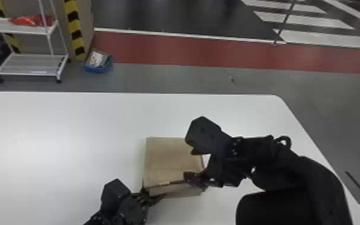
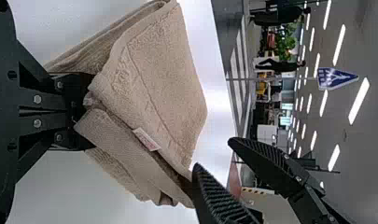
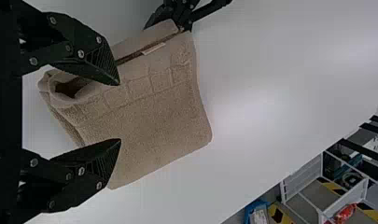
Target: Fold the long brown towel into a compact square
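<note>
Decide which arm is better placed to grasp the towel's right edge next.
Right, probably: the right gripper is open at the towel's right side; the left gripper is by the near left corner.

Right arm bent, right tool open, fingers apart, left tool nearby

- Brown towel: light brown terry cloth, folded into a compact, nearly square stack of several layers.
- It lies flat on the white table, in the lower middle of the head view, its sides roughly in line with the far table edge.
- Along the near side, a dark gap parts the upper layers from a strip below, where a small white label shows.
- A woven band of squares runs near that side; 1 end curls into an open loop.
</note>
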Robot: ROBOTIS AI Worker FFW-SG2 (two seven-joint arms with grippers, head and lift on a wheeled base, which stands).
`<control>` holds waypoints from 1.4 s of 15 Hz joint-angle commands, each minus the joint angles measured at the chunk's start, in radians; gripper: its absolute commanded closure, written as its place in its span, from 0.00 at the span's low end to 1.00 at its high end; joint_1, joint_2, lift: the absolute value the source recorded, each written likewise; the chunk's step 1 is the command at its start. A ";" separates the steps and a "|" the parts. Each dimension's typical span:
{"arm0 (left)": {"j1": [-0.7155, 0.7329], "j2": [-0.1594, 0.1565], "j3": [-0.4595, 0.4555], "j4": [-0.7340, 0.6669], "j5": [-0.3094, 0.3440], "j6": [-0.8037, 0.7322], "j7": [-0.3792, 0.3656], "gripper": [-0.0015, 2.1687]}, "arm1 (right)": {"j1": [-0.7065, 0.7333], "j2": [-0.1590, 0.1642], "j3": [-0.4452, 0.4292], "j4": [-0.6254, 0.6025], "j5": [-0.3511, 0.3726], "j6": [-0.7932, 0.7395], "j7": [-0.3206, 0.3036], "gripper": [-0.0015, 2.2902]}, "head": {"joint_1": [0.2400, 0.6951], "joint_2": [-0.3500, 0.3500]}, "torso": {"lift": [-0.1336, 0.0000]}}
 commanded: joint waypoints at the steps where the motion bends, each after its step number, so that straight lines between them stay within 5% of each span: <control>1: 0.000 -0.004 0.000 0.002 -0.001 -0.002 0.000 0.99 | -0.009 0.018 -0.049 0.003 -0.037 -0.002 -0.033 0.75 | 1.00 0.24 | 0.07; 4: 0.000 -0.004 0.000 0.002 -0.005 0.001 0.000 0.99 | 0.014 0.018 -0.059 0.031 -0.034 -0.070 -0.056 0.88 | 1.00 0.22 | 0.07; 13: 0.012 -0.004 0.002 -0.048 -0.031 0.081 -0.009 0.97 | 0.052 0.024 -0.005 0.129 0.032 -0.137 -0.097 0.88 | 1.00 0.24 | 0.07; 14: 0.018 -0.004 0.003 -0.072 -0.054 0.120 -0.011 0.84 | 0.052 0.026 -0.006 0.141 0.036 -0.137 -0.107 0.88 | 1.00 0.24 | 0.07; 17: 0.038 -0.004 -0.003 -0.114 -0.110 0.123 -0.025 0.21 | 0.052 0.041 -0.008 0.169 0.039 -0.162 -0.125 0.88 | 1.00 0.23 | 0.07; 18: 0.040 -0.004 -0.003 -0.118 -0.126 0.133 -0.028 0.07 | 0.052 0.046 -0.005 0.170 0.039 -0.162 -0.128 0.88 | 1.00 0.24 | 0.07; 21: 0.040 -0.004 0.000 -0.147 -0.161 0.209 -0.051 0.03 | 0.052 0.053 -0.005 0.170 0.035 -0.162 -0.134 0.88 | 1.00 0.25 | 0.07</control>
